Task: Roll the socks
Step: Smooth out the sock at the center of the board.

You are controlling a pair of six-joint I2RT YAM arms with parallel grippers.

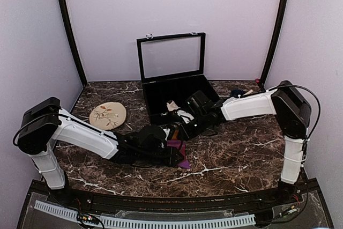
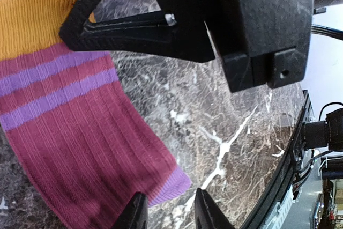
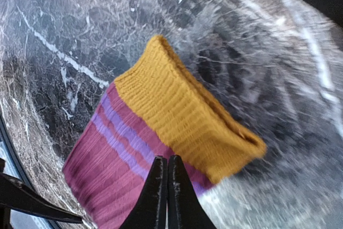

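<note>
The magenta-purple striped sock point(image 1: 176, 145) lies flat on the marble table, its orange cuff point(image 3: 182, 111) toward the back. In the left wrist view the sock point(image 2: 80, 132) fills the left side. My left gripper point(image 2: 170, 214) is open, its fingers astride the sock's purple toe end. My right gripper point(image 3: 165, 183) is shut, its tips on the sock point(image 3: 118, 154) just below the cuff; I see no fabric between them. Both grippers meet at mid-table, left point(image 1: 179, 159) and right point(image 1: 174, 135). A cream piece point(image 1: 172, 105) at the case front may be the cream sock; I cannot tell.
An open black case point(image 1: 171, 87) with a glazed lid stands at the back centre, right behind the right arm. A round beige floral disc point(image 1: 107, 115) lies at the left. Small items point(image 1: 242, 93) sit at the back right. The table's front edge point(image 2: 292, 148) is near.
</note>
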